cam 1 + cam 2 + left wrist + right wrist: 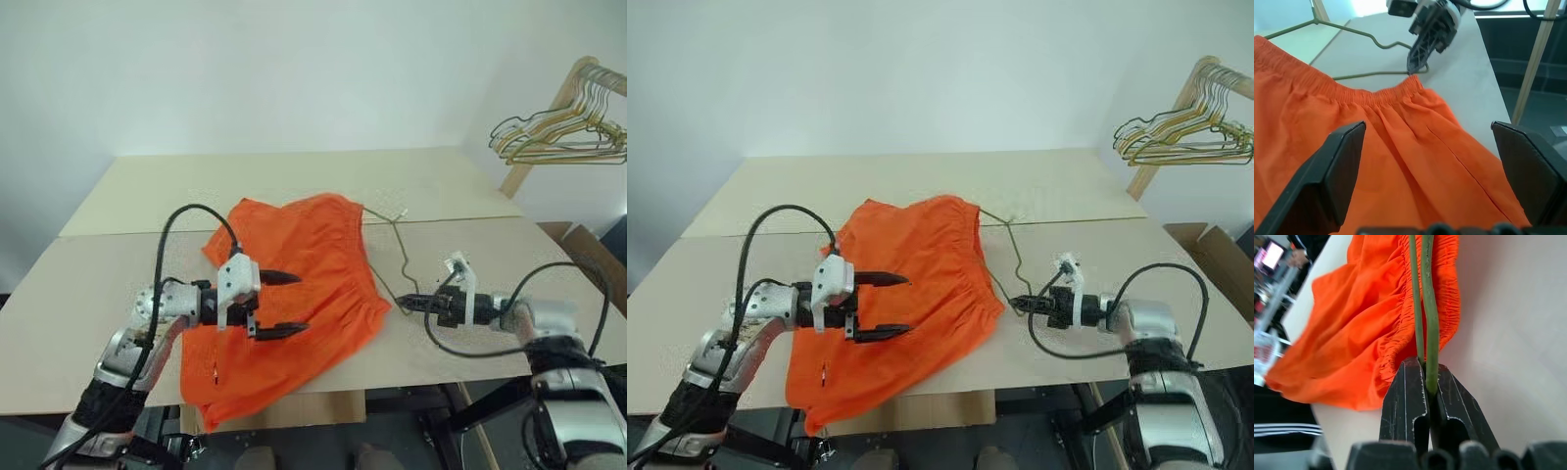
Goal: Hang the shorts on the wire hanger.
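Spread fingers of left gripper (pixel 279 305) hovering over shorts (pixel 313 264) spread on table (pixel 470 196), shorts' near edge overhanging, right gripper (pixel 1427 382) pinching wire hanger (pixel 390 257) beside waistband, hanger bunch (pixel 560 132) far right

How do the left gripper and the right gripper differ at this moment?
The left gripper has its jaws wide open and holds nothing; the right gripper is shut on the wire hanger. The left gripper hovers above the shorts, while the right gripper sits beside the shorts' waistband edge, over the table. The left gripper points toward the right gripper, and the right one points back toward the shorts. Both have two black fingers.
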